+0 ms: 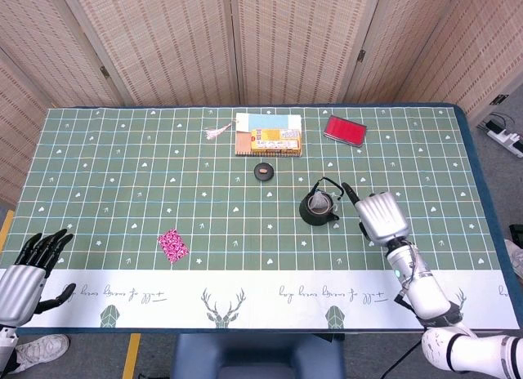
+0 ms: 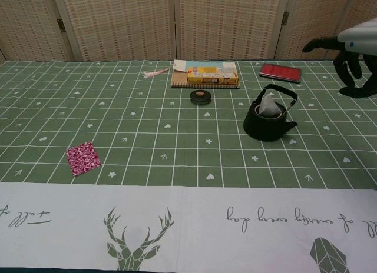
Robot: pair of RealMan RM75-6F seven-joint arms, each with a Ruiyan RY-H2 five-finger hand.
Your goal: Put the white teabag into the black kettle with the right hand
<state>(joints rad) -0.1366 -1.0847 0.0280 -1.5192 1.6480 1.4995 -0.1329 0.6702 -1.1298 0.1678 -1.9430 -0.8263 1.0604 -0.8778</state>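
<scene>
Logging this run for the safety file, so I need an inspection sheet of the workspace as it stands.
Surface: green grid-patterned tablecloth with white deer-print border.
Job's things: white teabag sits in the black kettle.
Clutter: round black lid; notebook with colourful box; red case; pink patterned square; pink tassel.
Hands: right hand empty, beside kettle, not touching; left hand empty at table edge.
Cables: power strip on floor.
Surroundings: woven folding screens.
</scene>
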